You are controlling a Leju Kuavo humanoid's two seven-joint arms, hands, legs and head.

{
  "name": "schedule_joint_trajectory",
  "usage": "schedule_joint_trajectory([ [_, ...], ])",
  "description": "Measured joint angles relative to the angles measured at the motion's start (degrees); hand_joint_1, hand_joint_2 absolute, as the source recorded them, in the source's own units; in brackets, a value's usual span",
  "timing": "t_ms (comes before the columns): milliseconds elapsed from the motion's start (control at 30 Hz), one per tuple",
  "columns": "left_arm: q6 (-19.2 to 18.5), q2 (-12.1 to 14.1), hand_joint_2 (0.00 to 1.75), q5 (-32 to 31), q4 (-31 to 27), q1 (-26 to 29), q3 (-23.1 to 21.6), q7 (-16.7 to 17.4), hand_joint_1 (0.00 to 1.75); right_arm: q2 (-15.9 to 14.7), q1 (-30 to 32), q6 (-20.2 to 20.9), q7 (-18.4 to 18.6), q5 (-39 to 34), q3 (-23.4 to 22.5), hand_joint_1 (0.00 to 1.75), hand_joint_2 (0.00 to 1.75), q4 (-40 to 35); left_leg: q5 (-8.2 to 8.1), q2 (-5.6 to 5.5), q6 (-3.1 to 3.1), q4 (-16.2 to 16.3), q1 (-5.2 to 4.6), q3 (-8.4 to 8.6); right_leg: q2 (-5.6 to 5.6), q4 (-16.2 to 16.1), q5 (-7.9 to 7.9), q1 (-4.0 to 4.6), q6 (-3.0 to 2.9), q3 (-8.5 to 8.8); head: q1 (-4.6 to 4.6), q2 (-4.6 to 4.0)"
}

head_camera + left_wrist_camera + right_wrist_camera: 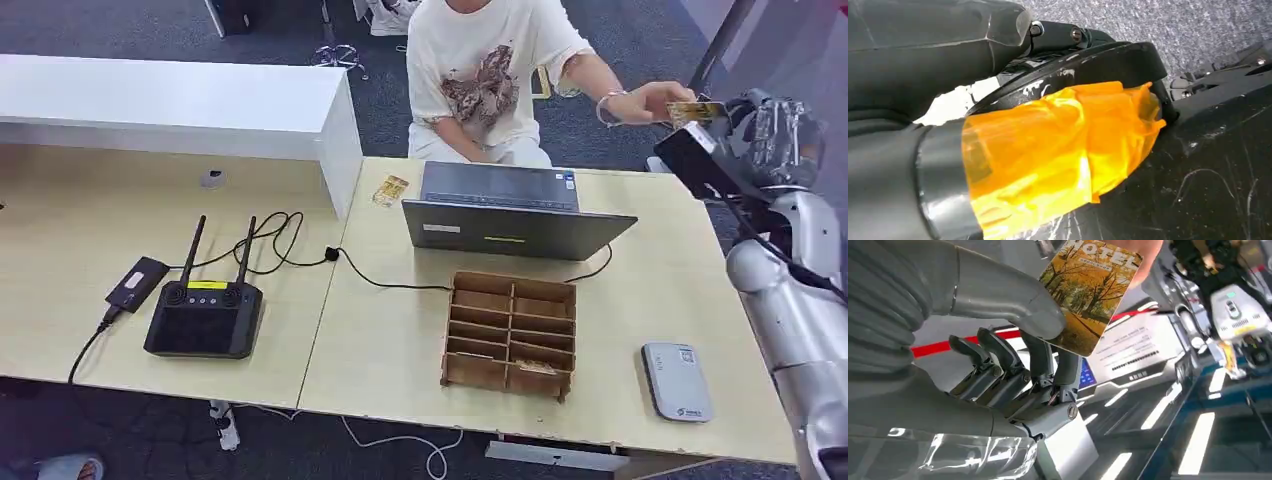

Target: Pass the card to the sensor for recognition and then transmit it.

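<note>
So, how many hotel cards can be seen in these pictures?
2. One hotel card is held between the right hand and the person's hand. A second card lies on the table left of the laptop. Others may be hidden in the wooden organizer.

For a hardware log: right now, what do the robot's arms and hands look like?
The right arm is glossy silver with rounded segments, and a black block sits at the wrist. The right hand has a grey ribbed cover, a thick smooth grey thumb and darker metal fingers with visible pins. Orange tape wraps a dark, scuffed part in the left wrist view.
</note>
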Motion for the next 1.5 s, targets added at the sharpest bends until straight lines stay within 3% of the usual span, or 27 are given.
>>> schedule_joint_trajectory([
  [167, 0.0, 0.0, 0.00, 0.0, 0.0, 0.1, 0.0, -0.5, 0.00, 0.3, 1.1, -0.7, -0.7, -1.4, -1.8, 1.75, 1.75, -1.4, 0.00, -0.01, 0.00, 0.0, 0.00, -0.02, -0.01, 0.0, 0.00, 0.00, 0.00, -0.01, 0.00, 0.00],
  [400, 0.3, 0.0, 0.00, 0.9, 0.0, 0.5, 0.4, -2.1, 0.00, 0.0, 3.7, 2.1, -2.6, -12.4, -6.4, 1.75, 1.75, -6.5, 0.00, -0.01, 0.00, 0.0, -0.01, -0.03, 0.00, 0.0, 0.00, -0.01, 0.00, -0.02, 0.00, 0.00],
  [467, 0.4, 0.0, 0.00, 1.2, 0.0, 0.5, 0.4, -2.1, 0.00, -0.3, 4.0, 4.8, -2.7, -16.5, -7.4, 1.75, 1.75, -7.5, -0.01, 0.03, 0.01, 0.0, -0.01, 0.01, 0.03, 0.0, 0.00, -0.01, 0.00, -0.03, -0.02, 0.00],
  [567, 1.0, -0.1, 0.00, 2.2, 0.0, 0.5, 0.9, -2.0, 0.00, -1.8, 5.6, 11.8, -2.8, -29.3, -9.4, 1.75, 1.75, -9.4, -0.01, -0.10, 0.01, 0.0, -0.01, -0.01, -0.13, 0.0, -0.01, -0.01, 0.01, -0.04, 0.00, 0.00],
  [633, 1.3, -0.4, 0.00, 2.9, 0.0, 0.5, 1.6, -2.0, 0.00, -4.4, 7.9, 17.6, -2.8, -40.3, -11.4, 1.75, 1.75, -11.6, -0.01, -0.29, 0.02, 0.1, 0.00, -0.09, -0.34, -0.1, -0.03, -0.01, 0.04, -0.01, 0.02, 0.00],
  [800, 2.3, -0.7, 0.00, 3.7, 0.0, 0.7, 2.5, -2.9, 0.00, -12.1, 18.6, 26.9, -2.9, -64.3, -19.7, 1.75, 1.75, -18.6, -0.13, -0.44, 0.20, 0.1, 0.00, -0.20, -0.46, -0.1, -0.09, 0.00, 0.12, 0.03, 0.00, 0.00],
  [1033, 2.8, -0.8, 0.00, 3.9, 0.0, 1.0, 3.3, -4.3, 0.00, -20.2, 33.7, 36.5, 1.1, -85.0, -31.2, 1.75, 1.75, -26.0, -0.26, -0.37, 0.37, 0.1, -0.03, -0.18, -0.40, -0.2, -0.15, -0.04, 0.17, -0.04, -0.02, 0.00],
  [1233, 2.8, -0.7, 0.00, 3.6, 0.0, 1.2, 3.4, -4.9, 0.00, -27.9, 52.7, 47.8, 7.2, -93.7, -47.8, 1.75, 1.75, -33.6, -0.36, -0.32, 0.40, 0.1, -0.04, -0.22, -0.37, -0.2, -0.23, -0.07, 0.29, 0.00, 0.00, 0.00],
  [1367, 2.8, -0.7, 0.00, 3.0, 0.0, 1.2, 3.4, -4.9, 0.00, -31.1, 61.3, 50.1, 11.0, -95.4, -55.7, 1.75, 1.75, -37.5, -0.44, -0.04, 0.39, 0.1, -0.04, -0.10, -0.05, -0.2, -0.23, -0.07, 0.29, 0.00, 0.00, 0.00],
  [1500, 2.8, -0.7, 0.00, 2.1, 0.0, 1.1, 3.4, -4.8, 0.00, -32.7, 66.9, 49.7, 12.5, -94.4, -58.8, 1.75, 1.75, -39.6, -0.43, 0.02, 0.39, 0.1, -0.04, -0.07, 0.00, -0.2, -0.22, -0.07, 0.30, 0.01, 0.00, 0.00],
])
